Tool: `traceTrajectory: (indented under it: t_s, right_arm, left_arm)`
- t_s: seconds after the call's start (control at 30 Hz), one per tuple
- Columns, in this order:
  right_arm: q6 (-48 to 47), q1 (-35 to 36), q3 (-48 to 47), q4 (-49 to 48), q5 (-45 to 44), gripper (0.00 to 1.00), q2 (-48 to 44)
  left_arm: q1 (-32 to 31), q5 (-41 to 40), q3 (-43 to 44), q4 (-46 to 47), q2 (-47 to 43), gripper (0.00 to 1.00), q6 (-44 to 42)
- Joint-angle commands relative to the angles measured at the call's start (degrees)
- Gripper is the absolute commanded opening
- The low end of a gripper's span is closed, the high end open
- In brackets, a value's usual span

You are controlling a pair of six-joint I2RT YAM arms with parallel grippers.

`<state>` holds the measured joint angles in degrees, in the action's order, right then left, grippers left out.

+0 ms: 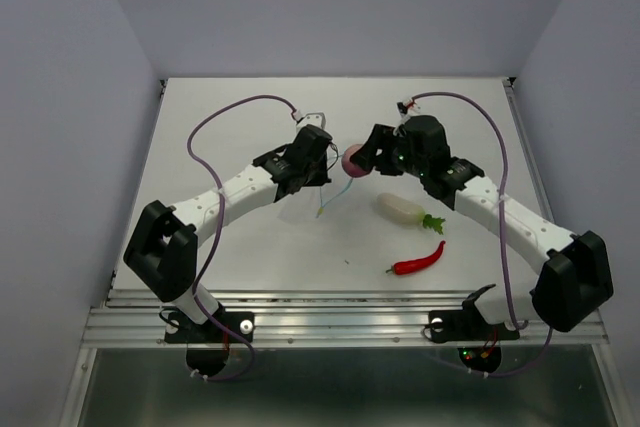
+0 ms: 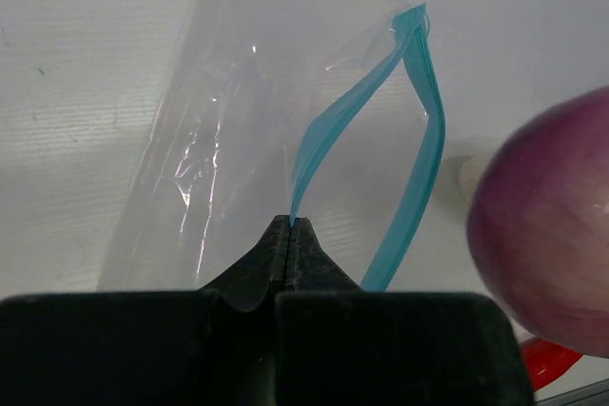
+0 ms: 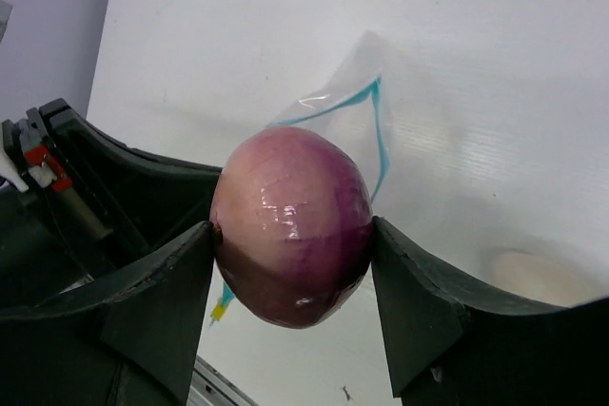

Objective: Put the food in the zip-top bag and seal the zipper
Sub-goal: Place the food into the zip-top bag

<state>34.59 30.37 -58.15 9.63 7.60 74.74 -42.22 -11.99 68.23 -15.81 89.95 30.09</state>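
Observation:
My left gripper (image 2: 290, 227) is shut on one lip of the light-blue zipper (image 2: 423, 130) and holds the clear zip-top bag (image 2: 228, 130) with its mouth gaping open. My right gripper (image 3: 293, 235) is shut on the purple-red onion (image 3: 293, 225), held just beside the bag's mouth (image 3: 379, 130). In the top view the onion (image 1: 352, 160) sits between the two grippers, with the bag (image 1: 328, 199) hanging below the left gripper (image 1: 322, 169). The white radish (image 1: 400, 209) and the red chili (image 1: 418, 261) lie on the table in front of the right arm.
The white table (image 1: 250, 247) is walled at the back and both sides. A metal rail (image 1: 340, 322) runs along its near edge. The left arm's black wrist (image 3: 105, 206) is close on the left of the onion.

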Motion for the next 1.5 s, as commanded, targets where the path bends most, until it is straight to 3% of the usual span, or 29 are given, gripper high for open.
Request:
traceTrajectory:
  t_s: [0.0, 0.67, 0.83, 1.03, 1.2, 1.27, 1.47]
  right_arm:
    - [-3.03, 3.20, -5.39, -3.13, -1.17, 0.36, 5.32]
    - [-0.23, 7.33, -9.17, -1.63, -7.33, 0.36, 16.49]
    - [1.97, 7.86, -11.89, -1.72, -14.44, 0.38, 17.98]
    - [5.66, 7.86, -14.71, -2.95, -19.72, 0.50, 19.48]
    - [5.31, 7.86, -14.97, -4.27, -18.85, 0.55, 19.83]
    - [4.70, 7.86, -14.71, -4.27, -16.92, 0.69, 20.09]
    - [2.68, 7.86, -14.36, -3.74, -13.14, 0.85, 20.10]
  left_arm:
    - [-0.50, 0.83, -0.20, 1.14, -2.06, 0.00, 0.06]
    - [-0.94, 4.69, -1.16, 2.54, -6.36, 0.00, -1.26]
    - [-1.03, 6.54, -2.31, 3.42, -7.25, 0.00, -2.05]
    - [-1.20, 7.33, -2.31, 3.68, -6.72, 0.00, -1.26]
    - [-1.29, 7.51, -2.75, 5.53, -7.16, 0.00, -0.73]
    - [-1.29, 7.07, -2.92, 6.32, -7.33, 0.00, -0.20]
    - [-1.29, 6.27, -2.84, 7.81, -7.42, 0.00, 1.11]
